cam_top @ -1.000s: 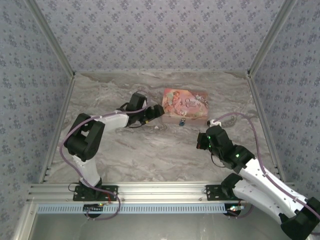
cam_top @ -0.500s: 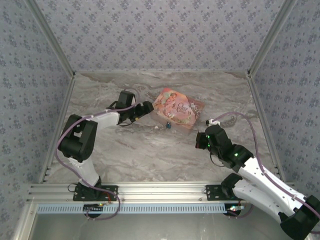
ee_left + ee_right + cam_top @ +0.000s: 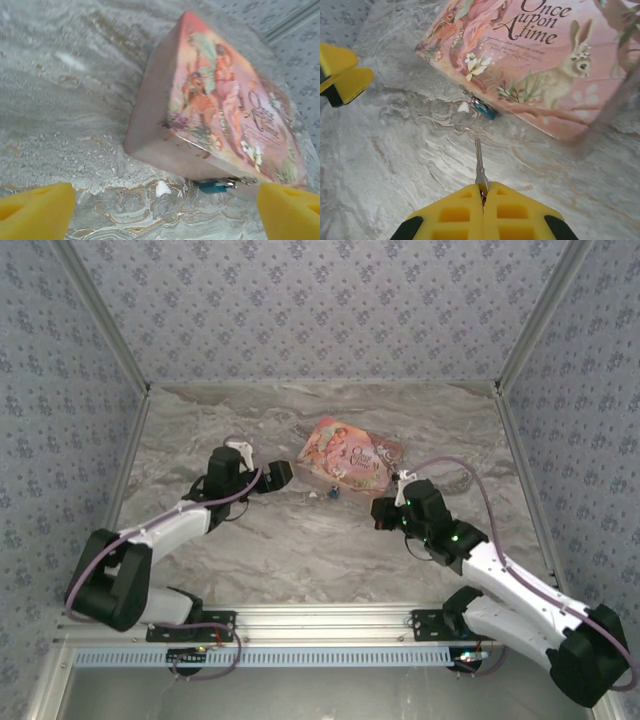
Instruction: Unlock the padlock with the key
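- Right pincer (image 3: pixel 482 192) is shut tight on the key (image 3: pixel 479 162). The key sticks out past the yellow tips. It points at the padlock (image 3: pixel 484 110) but does not touch it.
- Left pincer (image 3: pixel 162 215) is wide and holds nothing. It sits low over the desk (image 3: pixel 300 540), just left of the box (image 3: pixel 220 110).
- The padlock is tiny and blue-green. It hangs from the near side of the pink box.
- A small white bit (image 3: pixel 162 188) lies just beside the padlock.
- The box lies flat on the desk, turned a little crooked, near both pincers.
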Robot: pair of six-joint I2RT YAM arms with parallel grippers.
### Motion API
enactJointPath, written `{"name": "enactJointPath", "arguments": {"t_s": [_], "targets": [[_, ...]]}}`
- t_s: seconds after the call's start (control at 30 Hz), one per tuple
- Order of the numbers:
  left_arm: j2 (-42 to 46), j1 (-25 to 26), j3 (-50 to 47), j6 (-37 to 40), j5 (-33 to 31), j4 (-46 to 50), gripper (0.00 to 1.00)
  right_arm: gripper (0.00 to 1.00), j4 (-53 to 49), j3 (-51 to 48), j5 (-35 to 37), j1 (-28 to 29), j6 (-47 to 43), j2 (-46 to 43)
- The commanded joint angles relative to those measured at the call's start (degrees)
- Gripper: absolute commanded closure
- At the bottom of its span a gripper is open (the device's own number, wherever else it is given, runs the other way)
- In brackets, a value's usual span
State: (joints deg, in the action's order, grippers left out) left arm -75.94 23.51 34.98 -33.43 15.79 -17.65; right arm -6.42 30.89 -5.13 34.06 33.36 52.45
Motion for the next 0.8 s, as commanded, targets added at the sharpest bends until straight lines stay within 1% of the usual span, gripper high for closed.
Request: {"name": "enactJointPath", "arguments": {"t_s": [0.0, 0.07, 0.13, 0.2, 0.23, 0.33, 0.5, 0.77], "targets": [[2.75, 1.41, -5.14, 5.54, 2.09, -9.41, 0.06, 1.0, 10.19, -0.05, -11.4, -5.31, -0.28, 3.91], [2.71, 2.22, -6.36, 5.92, 6.11, -11.02, 0.04, 1.0, 14.14, 0.16, -17.15, -9.12, -0.07, 7.91], [0.97, 2.65, -4.43, 6.18, 10.95, -7.78, 0.05, 1.0, 17.4, 0.6, -22.08, -12.23, -0.14, 11.95], [-1.42, 3.72, -2.85, 6.1, 13.59, -6.21, 0.06, 1.0, 18.74, 1.44, -24.95, -14.64, -1.02, 15.44], [-2.86, 4.43, -2.73, 5.86, 14.59, -7.83, 0.06, 1.0, 18.69, 2.07, -25.58, -15.47, -1.93, 16.94], [-7.25, 6.7, -1.76, 5.11, 16.34, -12.23, 0.08, 1.0, 16.42, 4.21, -25.83, -16.78, -5.0, 19.94], [-14.08, 9.33, 2.0, 5.17, 16.82, -14.73, 0.07, 1.0, 12.05, 6.68, -24.25, -17.36, -8.82, 23.55], [-21.84, 10.17, 6.14, 6.75, 16.44, -17.78, 0.08, 1.0, 7.03, 7.89, -20.48, -17.1, -11.07, 26.92]]}}
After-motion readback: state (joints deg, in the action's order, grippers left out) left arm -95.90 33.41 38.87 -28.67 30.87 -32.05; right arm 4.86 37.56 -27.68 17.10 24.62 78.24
